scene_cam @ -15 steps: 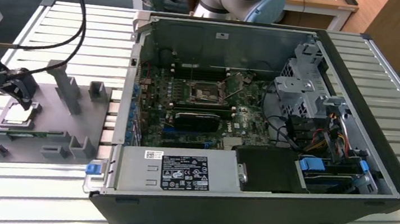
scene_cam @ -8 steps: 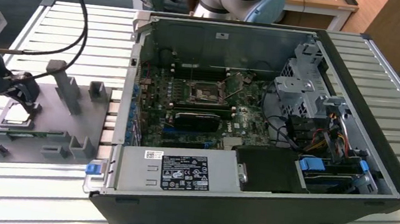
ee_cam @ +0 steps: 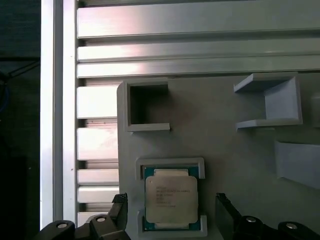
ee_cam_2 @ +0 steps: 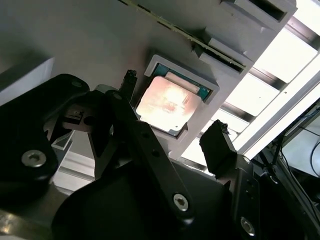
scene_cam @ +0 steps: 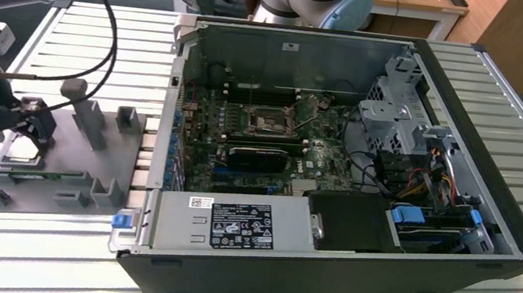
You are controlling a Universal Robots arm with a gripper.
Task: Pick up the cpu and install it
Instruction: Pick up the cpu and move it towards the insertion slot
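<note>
We see the cpu [ee_cam: 171, 200] lying flat in its pocket on the grey holder tray [ee_cam: 225, 135], metal top up, not lifted. The gripper [scene_cam: 32, 131] hangs right over it at the exterior view's left, beside the open computer case [scene_cam: 519, 220]. The fingers [ee_cam: 120, 212] are spread wide, one on each side of the chip. In both wrist views there are gaps between them and the pocket walls, so nothing is grasped. In the second wrist view the cpu [ee_cam_2: 167, 102] sits between the two black tips, catching a warm reflection.

Progress, as we judge it: early. The approach and alignment look done; the grasp, lift, carry and install are all left. The motherboard socket [scene_cam: 269, 121] inside the case is well apart from the tray. We can't tell whether its latch is up or down.
</note>
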